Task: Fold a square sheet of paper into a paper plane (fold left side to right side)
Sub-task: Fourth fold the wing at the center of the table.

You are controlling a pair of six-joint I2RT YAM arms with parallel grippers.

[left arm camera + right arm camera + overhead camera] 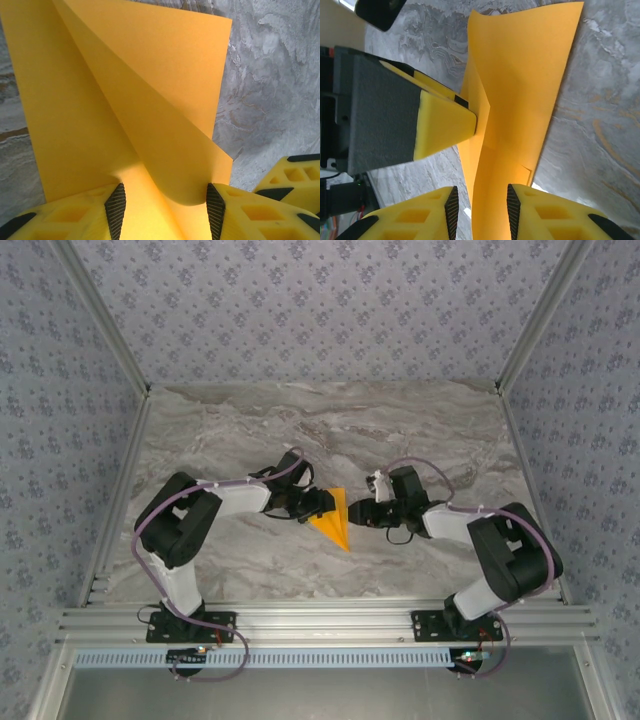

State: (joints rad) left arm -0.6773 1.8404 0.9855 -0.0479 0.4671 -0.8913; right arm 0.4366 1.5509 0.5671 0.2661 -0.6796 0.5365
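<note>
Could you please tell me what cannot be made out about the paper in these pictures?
- Top external: the paper is too small to read its creases, and the left gripper overlaps its left edge.
- Left wrist: the paper runs off the top edge; whether the pads pinch it is unclear.
- Right wrist: the bottom edge cuts off the paper's lower end.

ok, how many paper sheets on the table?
1: orange paper, partly folded, mid-way across the table. A second sheet flush behind it would be hidden.
</note>
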